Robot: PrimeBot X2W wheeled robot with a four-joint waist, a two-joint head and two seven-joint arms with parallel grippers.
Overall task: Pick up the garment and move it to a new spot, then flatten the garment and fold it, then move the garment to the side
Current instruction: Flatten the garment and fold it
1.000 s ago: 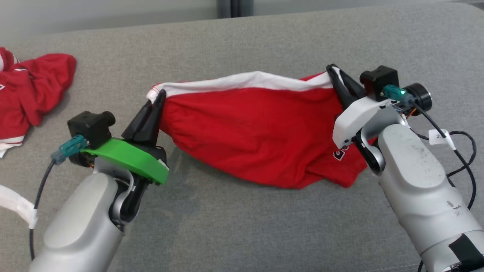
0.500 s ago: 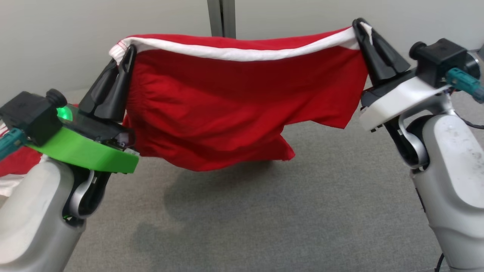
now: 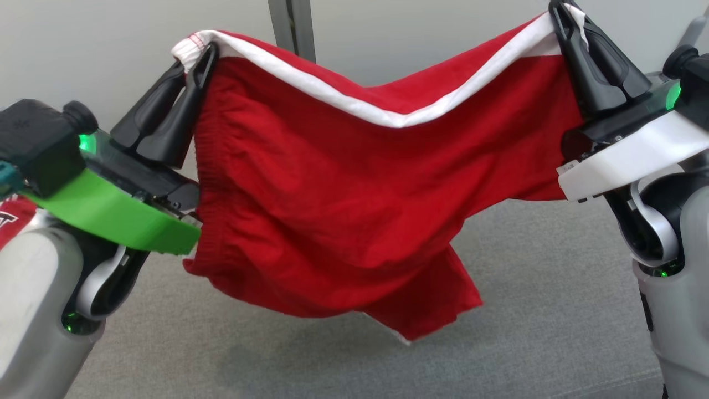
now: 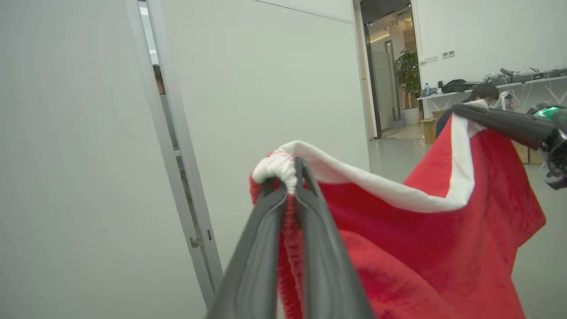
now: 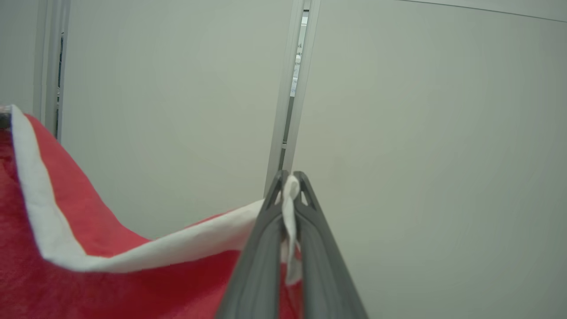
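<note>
The garment [image 3: 343, 210] is red cloth with a white band along its top edge. It hangs in the air between my two grippers, clear of the grey surface [image 3: 526, 310], and the white band sags in the middle. My left gripper [image 3: 202, 52] is shut on the garment's top left corner [image 4: 279, 166]. My right gripper [image 3: 559, 8] is shut on the top right corner [image 5: 290, 186]. In the left wrist view the left gripper [image 4: 288, 168] pinches bunched white band, with the right gripper's dark fingers [image 4: 500, 122] at the far right. In the right wrist view the right gripper [image 5: 290, 177] clamps white band.
A pale wall with a grey vertical post [image 3: 291, 27] stands behind the garment. A bit of another red cloth [image 3: 11, 219] shows at the left edge behind my left arm. Through a doorway in the left wrist view a person [image 4: 485, 93] sits near a long desk.
Both grippers have lifted the garment off the grey surface and up before the wall. The head view has tilted up. The grippers have drawn closer, so the white band now sags.
</note>
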